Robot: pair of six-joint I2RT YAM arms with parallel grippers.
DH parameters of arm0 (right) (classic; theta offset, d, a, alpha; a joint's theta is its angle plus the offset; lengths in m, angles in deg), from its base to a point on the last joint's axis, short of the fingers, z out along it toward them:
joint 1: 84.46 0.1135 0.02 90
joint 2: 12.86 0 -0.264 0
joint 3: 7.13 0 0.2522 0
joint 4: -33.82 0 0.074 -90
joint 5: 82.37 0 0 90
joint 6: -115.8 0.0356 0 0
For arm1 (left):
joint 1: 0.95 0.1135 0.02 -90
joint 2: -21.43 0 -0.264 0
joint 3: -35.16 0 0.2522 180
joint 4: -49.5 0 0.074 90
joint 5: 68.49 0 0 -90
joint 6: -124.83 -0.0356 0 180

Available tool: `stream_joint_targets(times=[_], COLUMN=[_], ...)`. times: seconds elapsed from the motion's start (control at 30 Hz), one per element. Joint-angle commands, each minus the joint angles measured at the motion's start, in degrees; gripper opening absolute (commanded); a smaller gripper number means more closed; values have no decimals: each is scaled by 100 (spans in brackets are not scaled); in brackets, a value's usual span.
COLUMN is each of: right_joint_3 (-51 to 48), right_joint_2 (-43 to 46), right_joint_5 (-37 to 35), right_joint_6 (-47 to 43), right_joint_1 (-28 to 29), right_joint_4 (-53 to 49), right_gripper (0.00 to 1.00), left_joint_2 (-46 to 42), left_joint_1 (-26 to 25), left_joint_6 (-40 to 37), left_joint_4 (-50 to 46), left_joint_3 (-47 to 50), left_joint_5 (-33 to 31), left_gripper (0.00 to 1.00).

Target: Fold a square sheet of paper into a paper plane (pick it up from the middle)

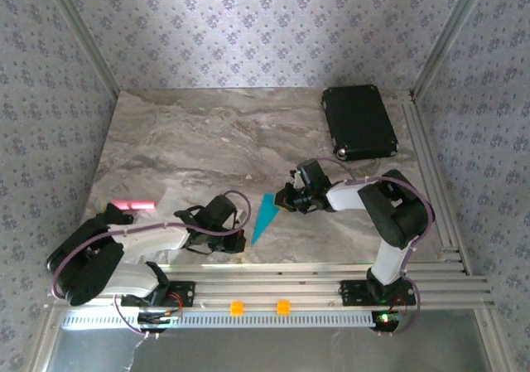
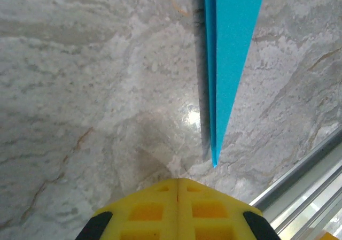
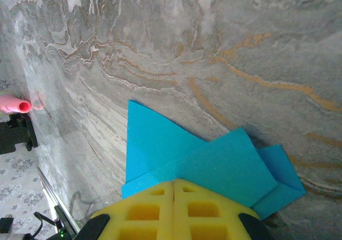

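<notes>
The paper plane (image 1: 265, 217) looks folded into a narrow dart, lying toward 6 o'clock on the table (image 1: 182, 140), nose at 7. My right gripper (image 3: 174, 182), fingers together, is at its tail, at 1 o'clock. My left gripper (image 2: 178, 181), closed and empty, hovers by the nose. I judge only final creasing remains.

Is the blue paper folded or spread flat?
Folded. The paper plane tapers to a sharp point, and overlapping layers show at its wide end.

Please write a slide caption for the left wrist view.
Shut left hand facing the pointed tip of the paper plane on the marble table.
</notes>
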Motion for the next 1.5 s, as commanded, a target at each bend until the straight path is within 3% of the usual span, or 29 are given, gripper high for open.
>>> stream_joint_targets(times=[0.0, 0.2, 0.57, 1.0, 1.47], right_joint_3=[40, 153, -479, -616, -338], right_joint_2=[-95, 369, 1371, 1188, 658], right_joint_5=[-179, -70, -710, -578, -495], right_joint_6=[-183, -335, -233, -43, 10], right_joint_1=[-29, 62, -4, 39, 196], right_joint_4=[-300, -254, -877, -705, -628], right_gripper=[3, 11, 22, 25, 25], left_joint_2=[-342, -303, 737, 1934, 2631], left_joint_1=[237, 954, 1745, 1729, 1491], left_joint_6=[3, 172, 584, 345, 231], left_joint_4=[-135, 352, 1230, 1687, 1855], left_joint_3=[-39, -283, -674, -1342, -1688], left_joint_5=[-7, 449, 1029, 1780, 2015], left_gripper=[2, 5, 13, 23, 27])
